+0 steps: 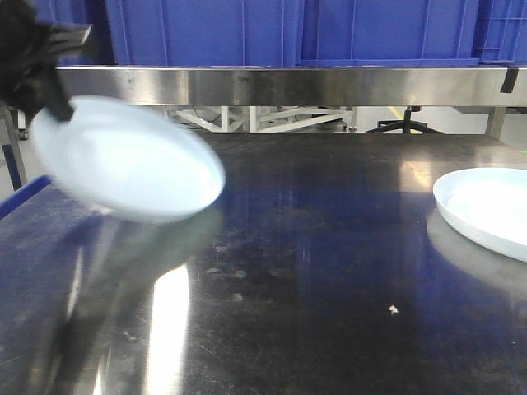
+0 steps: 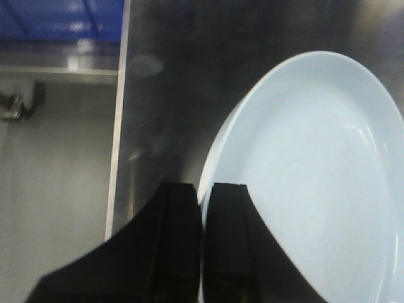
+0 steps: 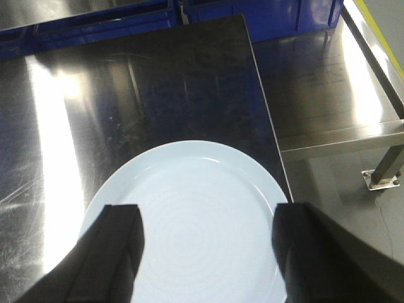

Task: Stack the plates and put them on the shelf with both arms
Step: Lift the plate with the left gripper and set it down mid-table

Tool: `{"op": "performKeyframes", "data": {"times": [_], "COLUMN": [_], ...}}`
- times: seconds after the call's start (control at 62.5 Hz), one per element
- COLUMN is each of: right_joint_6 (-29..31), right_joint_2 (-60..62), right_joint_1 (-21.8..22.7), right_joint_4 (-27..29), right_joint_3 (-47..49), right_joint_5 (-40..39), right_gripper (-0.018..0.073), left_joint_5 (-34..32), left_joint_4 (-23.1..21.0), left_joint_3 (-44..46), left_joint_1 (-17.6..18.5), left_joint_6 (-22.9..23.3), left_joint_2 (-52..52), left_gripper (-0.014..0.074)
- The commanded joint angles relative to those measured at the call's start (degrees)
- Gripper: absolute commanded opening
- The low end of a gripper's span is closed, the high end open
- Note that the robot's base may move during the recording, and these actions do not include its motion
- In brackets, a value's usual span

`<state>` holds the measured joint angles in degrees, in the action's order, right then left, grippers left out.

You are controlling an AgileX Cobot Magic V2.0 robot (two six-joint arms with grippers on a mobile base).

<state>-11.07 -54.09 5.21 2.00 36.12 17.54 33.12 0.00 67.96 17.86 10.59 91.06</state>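
Grip on the rim comes first; my left hand is pressed together on the edge of the left plate, 1 finger on each face of the low upturned lip, because a dish this shallow offers no other purchase. The plate hangs clear of the table, well to the left, tilted with its open face turned toward the front camera; I judge the tilt comes from all its weight hanging off 1 pinch point at the edge. Its outline is smeared in the front view, so I cannot read the rim finely there. It is pale bluish-white, glossy and smooth, a broad round shape.

Below and across the middle, the table is dark polished metal, scuffed and speckled, bright enough to mirror the lifted plate as a grey streak. Behind it run a brushed steel rail and blue crates of ribbed plastic.

Far right, the right plate lies flat on the table, near its right edge, well apart from the first; faint concentric rings show in its glaze. My right hand is spread wide above it, 1 finger toward each side, pinching nothing; I cannot tell how high it hangs. I judge this plate stays put as the base of the stack.
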Motion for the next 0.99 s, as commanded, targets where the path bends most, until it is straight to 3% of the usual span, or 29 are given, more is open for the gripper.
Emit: {"op": "performKeyframes", "data": {"times": [0.0,0.208,0.4,0.976], "right_joint_6": [0.48,0.48,0.48,0.48], "right_joint_2": [0.42,0.42,0.42,0.42], "right_joint_1": [0.08,0.08,0.08,0.08], "right_joint_4": [-0.64,-0.64,-0.64,-0.64], "right_joint_3": [2.17,2.17,2.17,2.17], "right_joint_5": [-3.36,-0.86,-0.2,-0.2], "right_gripper": [0.0542,0.0542,0.0542,0.0542], "left_joint_5": [-2.47,-9.26,-11.7,-7.36], "left_joint_4": [-1.01,-3.46,-4.44,-3.62], "left_joint_3": [3.62,5.13,6.55,13.26], "left_joint_1": [3.06,11.05,15.19,16.39], "left_joint_6": [0.15,0.15,0.15,-0.32], "left_joint_2": [-2.99,-2.99,0.33,13.45], "left_gripper": [0.0097,0.0097,0.0097,0.0098]}}
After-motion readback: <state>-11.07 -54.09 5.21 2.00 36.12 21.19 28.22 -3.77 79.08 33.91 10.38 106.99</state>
